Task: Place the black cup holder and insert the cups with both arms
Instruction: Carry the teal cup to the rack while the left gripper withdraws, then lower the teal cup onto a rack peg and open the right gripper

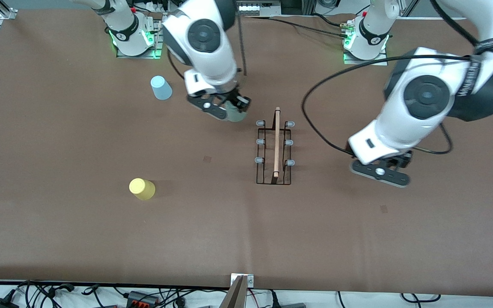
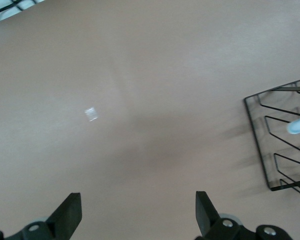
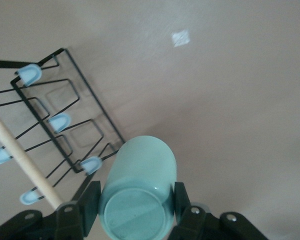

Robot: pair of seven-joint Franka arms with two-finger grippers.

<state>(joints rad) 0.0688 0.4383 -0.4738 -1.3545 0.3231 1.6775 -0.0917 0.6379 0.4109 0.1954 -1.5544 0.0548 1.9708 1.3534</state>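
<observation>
The black cup holder [image 1: 274,147] stands mid-table, its wooden rod handle [image 1: 277,141] on top and grey-blue capped prongs on both sides. My right gripper [image 1: 229,108] is shut on the pale green cup [image 1: 238,115], held up beside the holder's end nearest the robot bases. In the right wrist view the cup [image 3: 137,180] sits between the fingers [image 3: 90,202], with the holder [image 3: 50,120] below. My left gripper [image 1: 380,172] is open and empty over bare table toward the left arm's end; its wrist view shows the holder's edge [image 2: 277,145]. The light blue cup [image 1: 161,87] and the yellow cup [image 1: 141,188] stand upside down toward the right arm's end.
A black cable [image 1: 315,124] loops from the left arm close to the holder. A thin dark cable runs along the right arm. Small tape marks [image 1: 207,159] lie on the brown table. Cables run along the table's front edge.
</observation>
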